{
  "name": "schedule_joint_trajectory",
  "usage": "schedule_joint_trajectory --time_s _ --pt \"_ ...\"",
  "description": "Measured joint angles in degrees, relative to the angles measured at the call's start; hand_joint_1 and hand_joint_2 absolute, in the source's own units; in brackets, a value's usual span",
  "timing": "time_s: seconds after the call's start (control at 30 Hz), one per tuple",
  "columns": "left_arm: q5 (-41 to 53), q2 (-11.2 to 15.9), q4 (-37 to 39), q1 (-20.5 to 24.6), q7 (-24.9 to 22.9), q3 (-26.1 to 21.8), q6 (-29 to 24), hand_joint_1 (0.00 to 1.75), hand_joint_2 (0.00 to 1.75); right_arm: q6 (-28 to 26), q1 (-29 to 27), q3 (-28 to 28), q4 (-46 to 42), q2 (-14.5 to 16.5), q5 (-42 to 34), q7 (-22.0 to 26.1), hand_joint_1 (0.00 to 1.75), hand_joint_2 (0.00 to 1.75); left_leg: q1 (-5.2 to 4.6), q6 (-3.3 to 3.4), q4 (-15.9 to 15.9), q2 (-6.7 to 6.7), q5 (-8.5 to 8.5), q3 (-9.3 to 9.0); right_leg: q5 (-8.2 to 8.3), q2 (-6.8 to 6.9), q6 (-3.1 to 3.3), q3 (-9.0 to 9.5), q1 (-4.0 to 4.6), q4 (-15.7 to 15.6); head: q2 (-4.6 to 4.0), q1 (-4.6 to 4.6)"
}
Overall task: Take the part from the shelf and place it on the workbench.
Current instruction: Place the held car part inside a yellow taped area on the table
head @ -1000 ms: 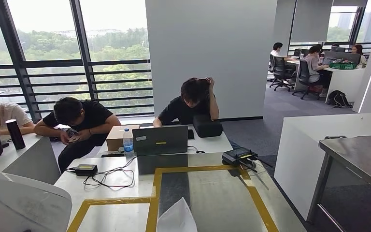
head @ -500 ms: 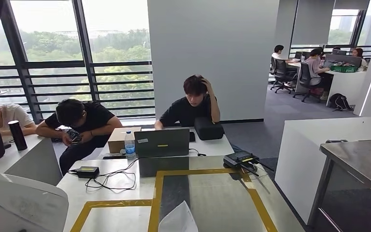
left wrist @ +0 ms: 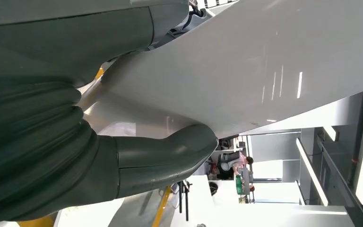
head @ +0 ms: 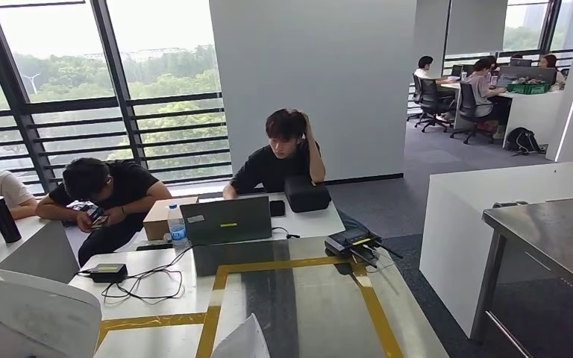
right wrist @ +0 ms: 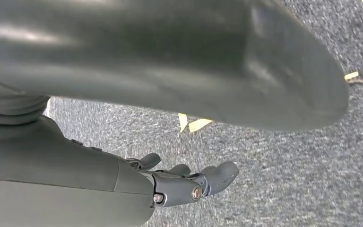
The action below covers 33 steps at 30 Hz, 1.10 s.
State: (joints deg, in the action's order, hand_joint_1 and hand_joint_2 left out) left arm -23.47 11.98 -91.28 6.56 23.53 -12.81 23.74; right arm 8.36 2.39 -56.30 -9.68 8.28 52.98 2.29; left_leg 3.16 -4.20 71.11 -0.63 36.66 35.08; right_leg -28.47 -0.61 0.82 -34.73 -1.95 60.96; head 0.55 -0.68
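Swinging rightward since a second ago, the head view is carrying the part [head: 30, 317], grasped by the left hand [left wrist: 123, 161], toward the workbench [head: 559, 239], calling for more turning while the right hand [right wrist: 179, 182] is hanging released.

The part [head: 33, 317] is a large, smooth, white-grey panel with a glossy surface and a rounded edge. In the head view it fills the lower left corner of the frame as a pale curved slab, raised above the near left end of the counter [head: 321, 298]. A pale pointed tip at the bottom centre of that frame may belong to it; this cannot be told. In the left wrist view the part [left wrist: 246, 66] runs as a broad tilted sheet across the upper right of the frame, catching bright reflections. The left hand [left wrist: 165, 158] holds it, thumb pressed against its underside.
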Motion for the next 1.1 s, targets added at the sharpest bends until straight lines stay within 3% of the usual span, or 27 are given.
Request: schedule_joint_trajectory --time_s 0.03,0.07,0.13,0.2,0.23,0.33,0.37,0.43,0.53,0.67,0.83,0.97,1.1 --pt "0.00 0.01 0.21 0.01 -0.16 0.00 0.00 1.75 1.75 -0.01 0.00 0.00 0.00 0.00 0.00 -0.02 0.00 0.00 -0.41 0.44 3.21 0.03 0.39 2.40 -0.18 -0.04 0.27 0.24 0.31 -0.02 0.00 0.02" --pt "0.01 0.05 0.48 0.03 -0.40 0.00 0.00 1.75 1.75 -0.01 -0.01 0.00 0.00 0.00 0.00 -0.03 0.00 0.00 -0.79 1.03 4.25 0.06 -0.48 3.78 -0.40 -0.13 0.53 0.54 0.63 -0.03 0.00 0.02" --pt "0.26 0.46 1.49 0.39 -1.26 0.02 0.01 1.75 1.75 -0.01 -0.01 0.00 0.00 0.00 0.04 -0.05 0.00 0.00 -1.65 2.53 -0.04 0.24 -5.28 3.39 -0.88 -0.40 0.87 1.35 1.15 -0.07 0.00 0.03" --pt "1.26 1.39 3.37 1.25 -2.03 0.06 -0.19 1.75 1.75 0.00 0.00 0.00 0.05 0.11 0.16 -0.06 0.00 0.00 -2.53 3.92 -6.94 0.72 -9.33 1.10 -1.27 -0.69 0.80 1.84 1.46 -0.11 0.00 0.02" --pt "2.88 1.91 4.57 1.91 -2.09 0.11 -0.82 1.75 1.75 0.01 0.02 -0.01 0.07 0.16 0.27 -0.07 0.00 0.00 -2.78 3.94 -9.29 0.87 -10.01 0.25 -1.36 -0.80 0.67 1.78 1.57 -0.06 0.01 0.01" --pt "13.41 3.51 10.37 5.46 -1.04 0.57 -6.19 1.75 1.75 0.02 0.02 -0.02 0.09 0.11 0.78 -0.16 0.00 0.00 -2.81 2.13 -11.38 1.13 -9.93 -0.37 -1.27 -0.82 0.65 1.47 1.70 -0.23 0.01 -0.02" --pt "18.39 4.12 13.30 7.33 -0.47 0.89 -9.26 1.75 1.75 0.02 0.01 -0.02 0.09 0.10 0.99 -0.20 0.00 0.00 -2.79 1.93 -11.42 1.23 -9.95 -0.36 -1.20 -0.76 0.69 1.55 1.69 -0.44 0.00 -0.04" --pt "29.43 5.48 21.21 12.94 0.48 1.99 -16.97 1.75 1.75 0.02 0.14 -0.02 0.09 0.14 1.43 -0.22 0.00 0.00 -2.83 2.41 -11.42 1.38 -10.01 -0.37 -1.07 -0.62 0.46 1.74 1.69 -0.77 0.00 -0.08" --pt "42.89 7.53 36.82 24.83 0.65 4.72 -27.30 1.75 1.75 -0.08 0.59 -0.02 0.09 0.03 1.83 0.02 0.00 0.00 -2.81 2.75 -11.40 1.53 -10.17 -0.28 -0.77 -0.50 0.10 1.89 1.70 -1.12 0.00 -0.15" --pt "56.58 8.17 54.02 39.47 -4.97 10.71 -38.87 1.75 1.75 -0.38 0.70 -0.05 0.09 -0.13 1.68 0.51 0.00 0.00 -2.83 3.02 -11.36 1.46 -10.34 -0.22 -0.37 -0.54 -0.39 2.00 1.66 -1.46 0.00 -0.19" --pt "68.03 5.06 65.52 50.33 -13.42 19.69 -48.09 1.75 1.75 -0.83 0.72 -0.37 0.09 -0.15 1.53 -0.25 0.00 0.00 -2.93 3.22 -11.34 1.47 -10.41 -0.21 -0.18 -0.54 -0.68 2.20 1.57 -1.67 0.00 -0.20" --pt "69.95 0.79 69.71 53.18 -14.89 23.78 -51.71 1.75 1.75 -1.18 0.67 -0.45 0.09 -0.15 1.60 -1.08 0.00 0.00 -3.00 3.33 -11.34 1.46 -10.39 -0.22 -0.15 -0.57 -0.74 2.22 1.50 -1.71 0.00 -0.22" --pt "70.81 -2.37 71.89 53.78 -13.01 25.71 -53.09 1.75 1.75 -1.21 0.48 -0.46 0.09 -0.15 1.84 -1.77 0.00 0.00 -3.01 3.36 -11.34 1.30 -10.39 -0.24 -0.10 -0.71 -0.83 2.15 1.44 -1.73 0.00 -0.21"
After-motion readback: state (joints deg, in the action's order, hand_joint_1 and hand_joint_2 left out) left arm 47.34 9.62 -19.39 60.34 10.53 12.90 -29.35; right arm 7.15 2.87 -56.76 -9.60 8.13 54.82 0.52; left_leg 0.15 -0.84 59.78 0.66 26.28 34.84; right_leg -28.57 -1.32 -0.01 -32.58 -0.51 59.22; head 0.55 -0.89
